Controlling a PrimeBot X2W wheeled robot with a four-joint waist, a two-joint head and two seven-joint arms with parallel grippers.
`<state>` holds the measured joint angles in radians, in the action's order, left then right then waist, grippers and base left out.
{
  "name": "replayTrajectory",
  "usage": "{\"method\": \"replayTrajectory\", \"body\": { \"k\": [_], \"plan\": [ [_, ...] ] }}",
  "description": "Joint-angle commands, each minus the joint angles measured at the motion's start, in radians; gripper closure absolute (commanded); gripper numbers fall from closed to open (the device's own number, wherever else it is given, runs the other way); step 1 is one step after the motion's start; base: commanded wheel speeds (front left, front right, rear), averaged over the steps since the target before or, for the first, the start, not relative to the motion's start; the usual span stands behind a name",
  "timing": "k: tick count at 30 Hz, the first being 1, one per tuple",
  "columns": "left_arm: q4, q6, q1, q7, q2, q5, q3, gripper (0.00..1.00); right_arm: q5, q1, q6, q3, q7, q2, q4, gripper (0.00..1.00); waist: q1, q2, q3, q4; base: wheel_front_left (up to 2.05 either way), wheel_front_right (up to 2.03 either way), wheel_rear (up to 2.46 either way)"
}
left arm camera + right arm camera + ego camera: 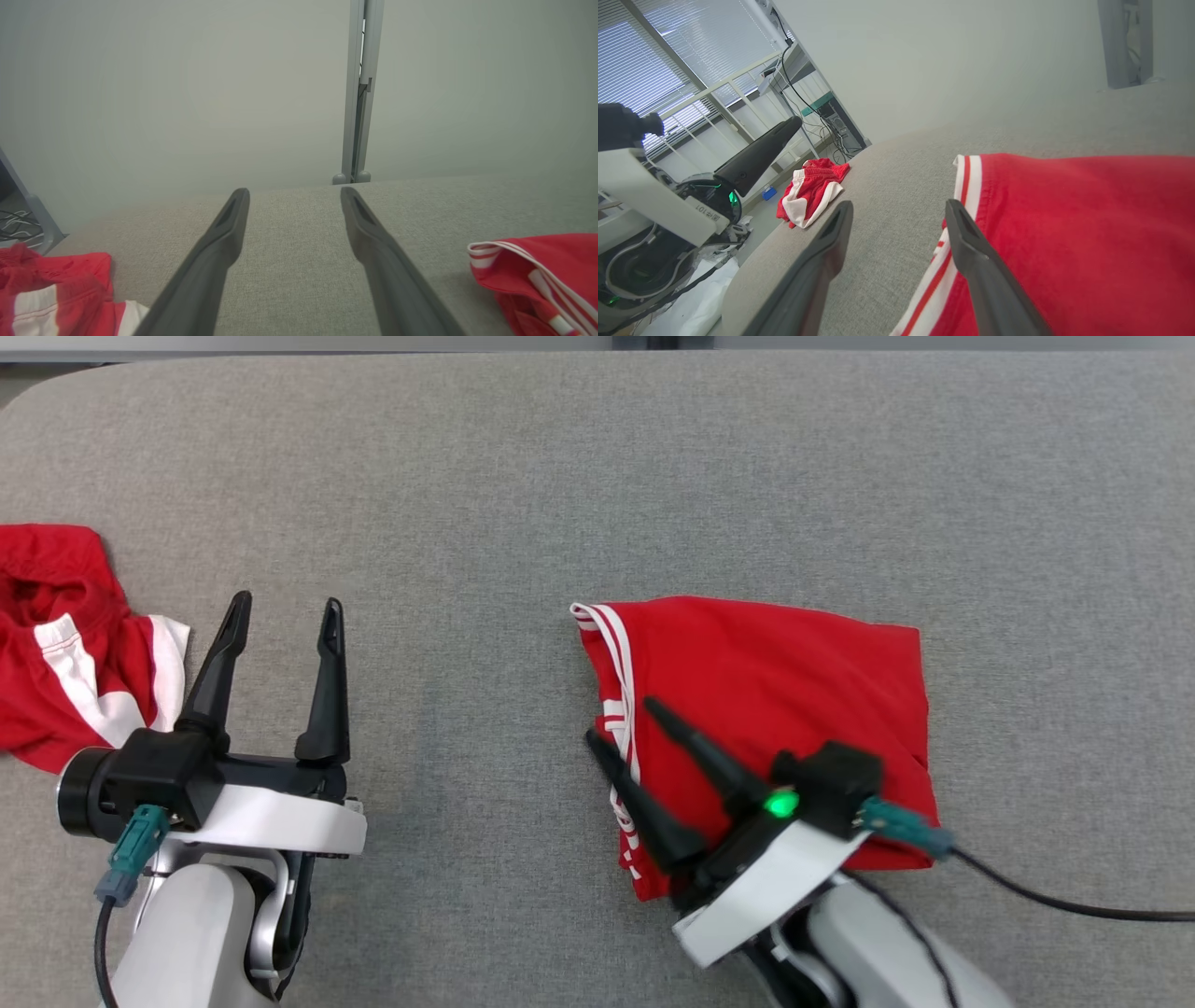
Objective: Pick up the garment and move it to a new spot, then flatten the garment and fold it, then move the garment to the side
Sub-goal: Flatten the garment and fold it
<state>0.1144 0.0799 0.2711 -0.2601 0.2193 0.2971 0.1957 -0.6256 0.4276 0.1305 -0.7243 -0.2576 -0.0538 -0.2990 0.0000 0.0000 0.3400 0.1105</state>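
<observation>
Garment [775, 691]: a red piece with white stripes along one edge. It lies folded into a rough rectangle on the grey table [560, 476], right of the middle in the head view, with the striped edge facing the robot's left.

The right gripper [620, 719] hangs over that striped edge, its jaws spread wide and holding nothing. In the right wrist view one finger crosses the stripes while the other shows over bare table beside the cloth. A green light [782, 803] glows on its wrist, and a dark cable [1055, 896] trails off to the right.

The left gripper [287, 602] is well apart from the garment, over bare table, with its jaws also spread and empty. Near it, at the table's left edge, lies a crumpled second garment [65, 635], red with white panels.
</observation>
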Motion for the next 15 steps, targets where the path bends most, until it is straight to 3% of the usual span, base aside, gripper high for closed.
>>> {"method": "replayTrajectory", "body": {
  "k": [1,8,15],
  "plan": [
    [-0.002,0.001,-0.004,-0.004,0.004,-0.005,-0.009,0.00,0.009,0.000,0.001,0.027,-0.009,-0.016,0.021,0.00,0.0000,0.0000,-0.004,-0.005,0.00,0.00,0.00],
    [-0.013,0.010,-0.029,-0.004,0.009,-0.007,-0.042,0.00,0.134,-0.099,0.001,0.320,-0.008,-0.072,0.193,0.00,0.0000,0.0000,-0.031,-0.039,0.00,0.00,0.00],
    [-0.025,0.016,-0.066,-0.004,0.005,-0.002,-0.063,0.00,0.245,-0.192,0.001,0.571,0.003,-0.127,0.240,0.00,0.0000,0.0000,-0.067,-0.067,0.00,0.00,0.00]
  ]
}}
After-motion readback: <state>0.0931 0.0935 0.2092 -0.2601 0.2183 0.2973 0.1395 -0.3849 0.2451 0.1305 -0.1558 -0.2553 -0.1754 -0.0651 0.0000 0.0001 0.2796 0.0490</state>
